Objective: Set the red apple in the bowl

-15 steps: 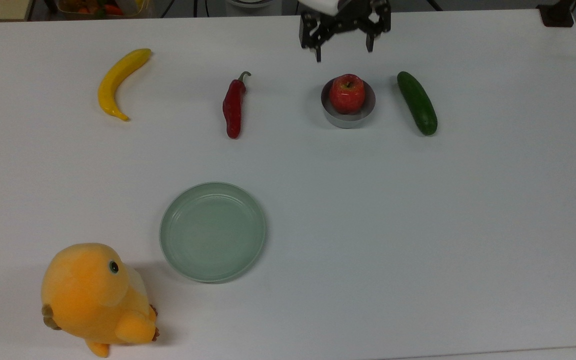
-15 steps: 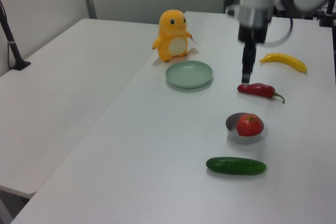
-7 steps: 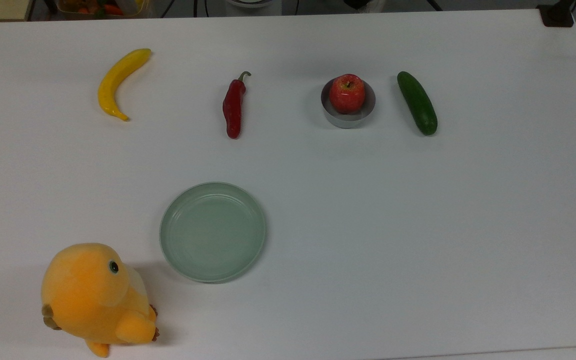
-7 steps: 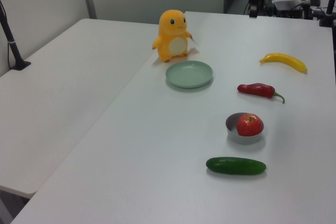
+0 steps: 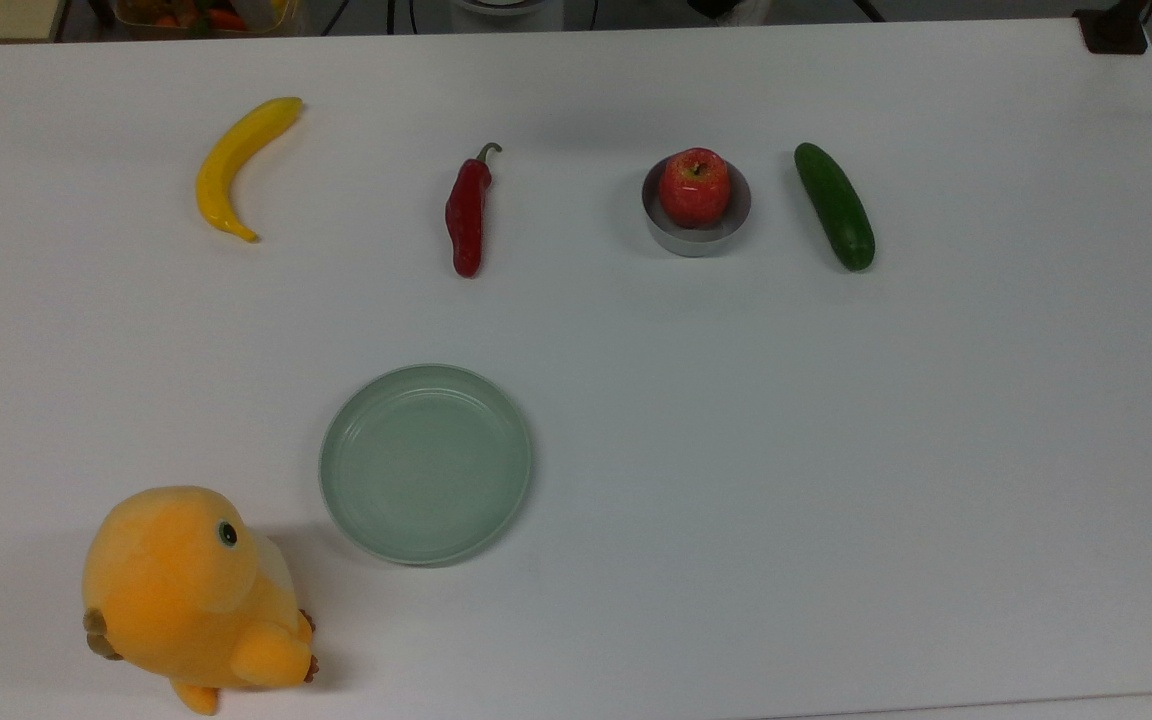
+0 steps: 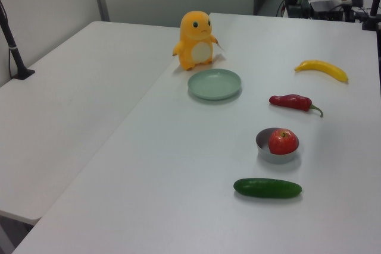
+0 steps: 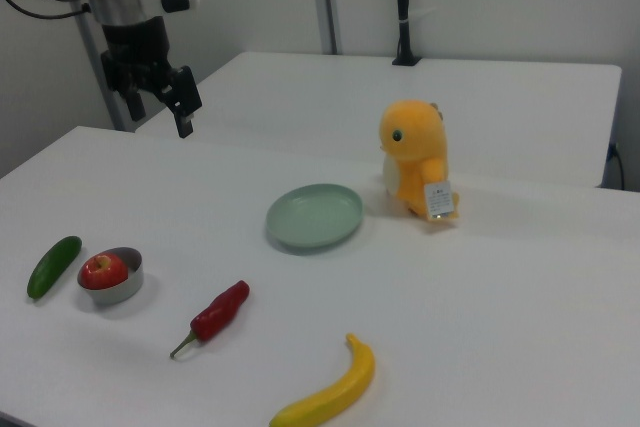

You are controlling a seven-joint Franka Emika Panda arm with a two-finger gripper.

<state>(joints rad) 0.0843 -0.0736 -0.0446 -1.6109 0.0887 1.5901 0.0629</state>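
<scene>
The red apple (image 5: pixel 695 186) sits inside the small grey bowl (image 5: pixel 700 243), stem dimple up, its top standing above the rim. The left view has the same apple (image 6: pixel 283 141) in the bowl (image 6: pixel 264 141), and the right view shows the apple (image 7: pixel 103 270) in the bowl (image 7: pixel 127 292) at the right view's lower left. My gripper (image 7: pixel 159 111) hangs high above the table in the right view, well above and behind the bowl. It is open with nothing between its fingers.
A cucumber (image 5: pixel 835 205) lies close beside the bowl and a red chili pepper (image 5: pixel 466 212) lies on its other side. Farther off are a banana (image 5: pixel 235 163), a pale green dish (image 5: pixel 426 462) and an orange plush toy (image 5: pixel 186 592).
The gripper, which hung just behind the bowl a second ago, has lifted out of the top view and to the upper edge of the left view. The apple and bowl have not moved.
</scene>
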